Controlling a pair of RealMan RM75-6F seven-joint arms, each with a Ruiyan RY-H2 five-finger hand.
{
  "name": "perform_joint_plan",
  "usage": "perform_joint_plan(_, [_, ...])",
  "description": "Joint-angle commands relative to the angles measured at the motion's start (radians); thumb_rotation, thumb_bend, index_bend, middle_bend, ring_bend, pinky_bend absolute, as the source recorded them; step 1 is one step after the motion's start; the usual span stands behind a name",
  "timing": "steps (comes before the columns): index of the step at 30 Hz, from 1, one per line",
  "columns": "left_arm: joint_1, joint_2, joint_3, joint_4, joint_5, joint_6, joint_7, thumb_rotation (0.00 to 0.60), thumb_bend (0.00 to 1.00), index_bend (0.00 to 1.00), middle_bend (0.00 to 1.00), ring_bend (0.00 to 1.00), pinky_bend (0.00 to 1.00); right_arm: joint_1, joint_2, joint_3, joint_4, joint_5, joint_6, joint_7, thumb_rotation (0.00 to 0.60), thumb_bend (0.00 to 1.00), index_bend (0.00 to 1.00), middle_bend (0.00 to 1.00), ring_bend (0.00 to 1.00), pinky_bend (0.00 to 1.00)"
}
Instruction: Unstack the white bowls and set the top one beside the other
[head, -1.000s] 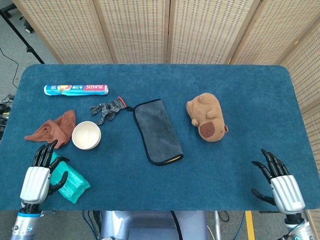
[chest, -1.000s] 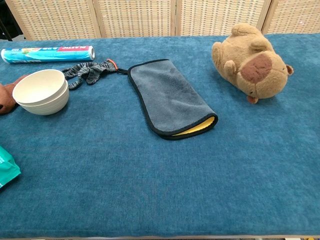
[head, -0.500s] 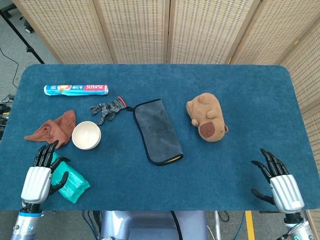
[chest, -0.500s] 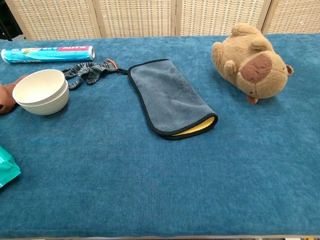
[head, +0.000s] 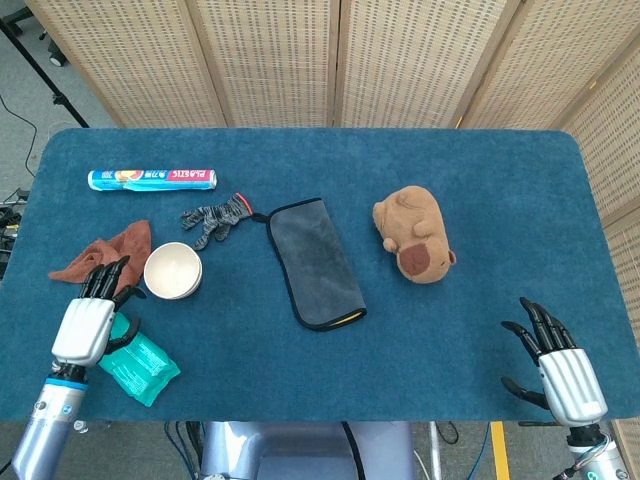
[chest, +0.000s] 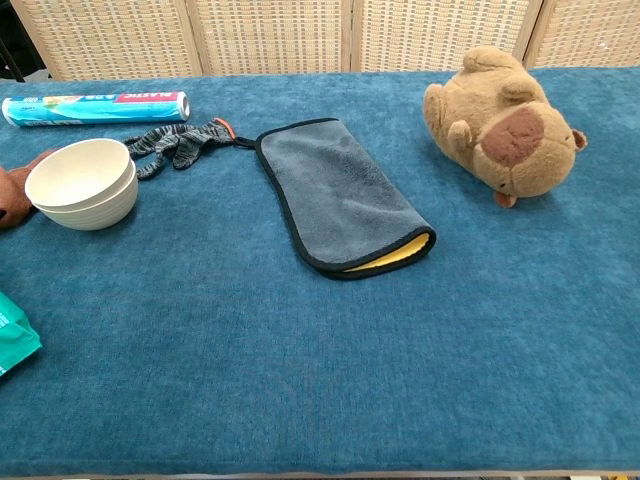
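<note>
Two white bowls (head: 173, 270) sit stacked, one inside the other, at the table's left. The chest view shows the stacked bowls (chest: 83, 184) at its left edge. My left hand (head: 88, 322) hovers just to the near left of the bowls, fingers apart and pointing toward them, holding nothing. It does not touch them. My right hand (head: 560, 370) stays by the table's near right corner, fingers spread and empty. Neither hand shows in the chest view.
A rust-brown cloth (head: 105, 256) lies left of the bowls. A teal packet (head: 140, 362) lies under my left hand. A grey glove (head: 215, 217), a plastic-wrap roll (head: 152, 179), a folded grey towel (head: 314, 262) and a brown plush toy (head: 415, 235) lie farther off.
My left hand has moved forward and slightly right, toward the bowls. The right hand and the bowls have not moved.
</note>
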Motion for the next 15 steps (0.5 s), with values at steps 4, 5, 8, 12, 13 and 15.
perform_joint_plan(4, [-0.062, -0.051, -0.013, 0.131, -0.025, -0.054, 0.030, 0.600, 0.39, 0.40, 0.00, 0.00, 0.05, -0.001, 0.002, 0.002, 0.000, 0.003, 0.003, 0.006, 0.600, 0.16, 0.22, 0.00, 0.00, 0.15])
perform_joint_plan(5, [-0.065, -0.059, -0.013, 0.143, -0.026, -0.056, 0.029, 0.600, 0.39, 0.40, 0.00, 0.00, 0.05, -0.001, 0.003, 0.003, 0.000, 0.003, 0.004, 0.007, 0.600, 0.16, 0.22, 0.00, 0.00, 0.15])
perform_joint_plan(8, [-0.072, -0.075, -0.010, 0.162, -0.033, -0.063, 0.015, 0.600, 0.39, 0.40, 0.00, 0.00, 0.05, -0.001, 0.003, 0.003, 0.001, 0.004, 0.003, 0.009, 0.600, 0.16, 0.22, 0.00, 0.00, 0.15])
perform_joint_plan(12, [-0.088, -0.096, -0.003, 0.201, -0.026, -0.067, 0.016, 0.600, 0.39, 0.40, 0.00, 0.00, 0.05, 0.000, 0.003, 0.004, 0.001, 0.006, 0.002, 0.012, 0.600, 0.16, 0.22, 0.00, 0.00, 0.15])
perform_joint_plan(13, [-0.091, -0.100, -0.002, 0.209, -0.023, -0.065, 0.017, 0.600, 0.39, 0.40, 0.00, 0.00, 0.05, 0.000, 0.004, 0.004, 0.001, 0.006, 0.003, 0.013, 0.600, 0.16, 0.22, 0.00, 0.00, 0.15])
perform_joint_plan(15, [-0.099, -0.110, 0.000, 0.235, -0.007, -0.056, 0.034, 0.600, 0.39, 0.40, 0.00, 0.00, 0.05, -0.001, 0.004, 0.005, 0.001, 0.007, 0.004, 0.014, 0.600, 0.16, 0.22, 0.00, 0.00, 0.15])
